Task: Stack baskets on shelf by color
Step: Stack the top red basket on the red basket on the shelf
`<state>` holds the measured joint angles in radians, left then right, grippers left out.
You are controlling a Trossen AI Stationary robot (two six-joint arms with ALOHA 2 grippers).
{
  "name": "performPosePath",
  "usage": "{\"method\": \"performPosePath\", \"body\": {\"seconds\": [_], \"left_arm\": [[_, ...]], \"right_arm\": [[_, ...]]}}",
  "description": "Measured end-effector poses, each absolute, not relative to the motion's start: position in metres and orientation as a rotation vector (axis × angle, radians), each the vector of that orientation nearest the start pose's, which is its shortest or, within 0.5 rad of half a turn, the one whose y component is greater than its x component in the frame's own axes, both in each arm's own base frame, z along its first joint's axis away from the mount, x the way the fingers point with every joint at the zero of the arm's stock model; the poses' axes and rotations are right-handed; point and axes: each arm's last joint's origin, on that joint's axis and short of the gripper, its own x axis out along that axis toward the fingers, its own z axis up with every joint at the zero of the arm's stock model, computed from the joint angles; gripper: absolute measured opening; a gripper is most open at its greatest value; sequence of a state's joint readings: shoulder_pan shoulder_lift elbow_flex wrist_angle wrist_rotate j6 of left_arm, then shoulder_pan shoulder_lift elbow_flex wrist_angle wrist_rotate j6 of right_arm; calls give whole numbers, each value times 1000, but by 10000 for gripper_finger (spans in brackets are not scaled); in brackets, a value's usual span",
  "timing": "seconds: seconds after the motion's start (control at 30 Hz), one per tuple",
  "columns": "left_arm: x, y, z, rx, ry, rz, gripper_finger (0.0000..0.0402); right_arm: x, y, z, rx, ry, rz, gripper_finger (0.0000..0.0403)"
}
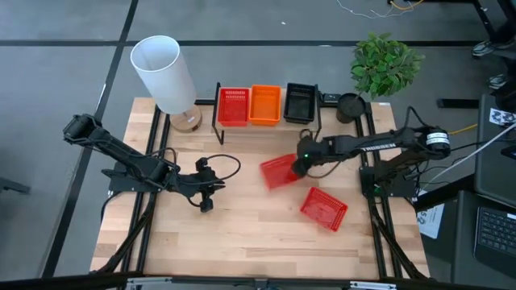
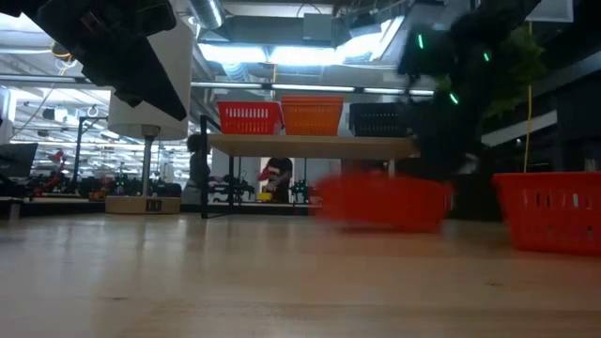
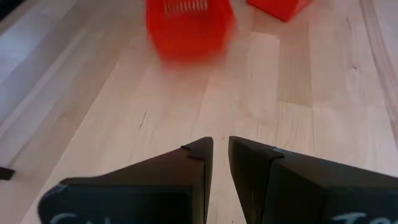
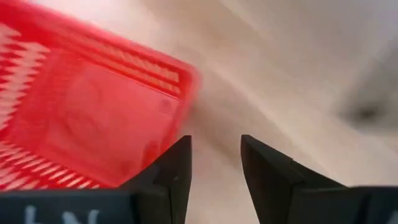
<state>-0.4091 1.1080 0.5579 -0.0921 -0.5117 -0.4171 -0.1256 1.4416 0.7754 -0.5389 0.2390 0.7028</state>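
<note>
High view: red basket point(image 1: 278, 171) just beside right tool point(image 1: 300, 165).

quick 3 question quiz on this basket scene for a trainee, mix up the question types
1. True or false: the shelf carries a red, an orange and a black stack, side by side.
2. How many red baskets are off the shelf? A) one B) two C) three
3. Fill in: the right gripper is at the edge of the blurred red basket, its jaws ____.

Key
1. True: red stack, orange stack, black stack.
2. B: the blurred one and another red basket nearer the table's front edge.
3. Open, with nothing between them. The left gripper waits over bare tabletop.
</note>
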Motion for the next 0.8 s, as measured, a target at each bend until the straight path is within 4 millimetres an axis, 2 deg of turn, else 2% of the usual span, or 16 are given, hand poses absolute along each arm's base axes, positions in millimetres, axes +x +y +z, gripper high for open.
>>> {"method": "performPosePath", "body": {"seconds": [0.07, 0.13, 0.27, 0.47, 0.63, 0.8], "left_arm": [[205, -73, 207, -120, 541, 216, 43], [205, -73, 207, -120, 541, 216, 43], [207, -75, 206, -127, 543, 196, 43], [228, -84, 193, 61, 539, 45, 53], [240, -87, 180, 237, 660, 4, 94], [257, -91, 183, 370, 712, 3, 130]], "right_arm": [[264, -28, 187, 494, 934, -582, 138], [272, -20, 203, 440, 890, -551, 138], [277, -10, 225, 391, 883, -572, 138], [288, 16, 257, 424, 884, -351, 138], [287, 38, 297, 406, 858, -224, 138], [278, 59, 334, 375, 796, -120, 138]]}}
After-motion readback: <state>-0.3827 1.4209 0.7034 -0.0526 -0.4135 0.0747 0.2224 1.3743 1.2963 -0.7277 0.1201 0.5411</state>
